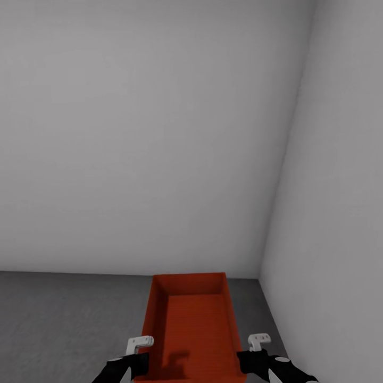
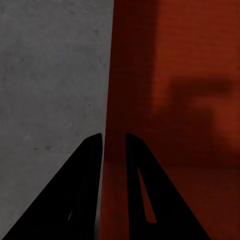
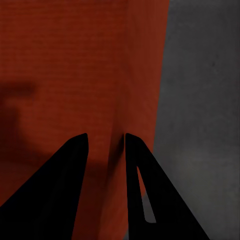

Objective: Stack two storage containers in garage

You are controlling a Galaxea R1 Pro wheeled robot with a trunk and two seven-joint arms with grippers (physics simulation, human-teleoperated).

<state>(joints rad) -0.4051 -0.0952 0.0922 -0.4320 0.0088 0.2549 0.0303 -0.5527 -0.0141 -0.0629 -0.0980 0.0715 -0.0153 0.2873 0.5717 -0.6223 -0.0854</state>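
In the head view, one storage container [image 1: 192,324] is hanging between the two arms, low and near the robot, in front of the corner where two plain pale grey walls [image 1: 159,133] are meeting, with the dark grey floor [image 1: 64,319] lying below and to the left of it. Its long axis is running from near to far, straight away from the robot, so the left gripper [image 1: 139,344] is sitting at the near end of its left long wall and the right gripper [image 1: 259,341] at the near end of its right long wall, both about equally close to it. In the left wrist view, the left gripper [image 2: 114,145] is straddling the container's left wall [image 2: 114,75], one finger outside over the concrete and one inside over the ribbed bottom, the gap narrow and pinching that wall. In the right wrist view, the right gripper [image 3: 106,145] is doing the same on the right wall [image 3: 145,60], narrow around the rim and holding it. Judging from this, the coming move is turning on the drop straight down: the floor is lying directly under the bin, apart from it, and no second bin is appearing beneath. No brand, label or writing is showing on the bin, walls or grippers.
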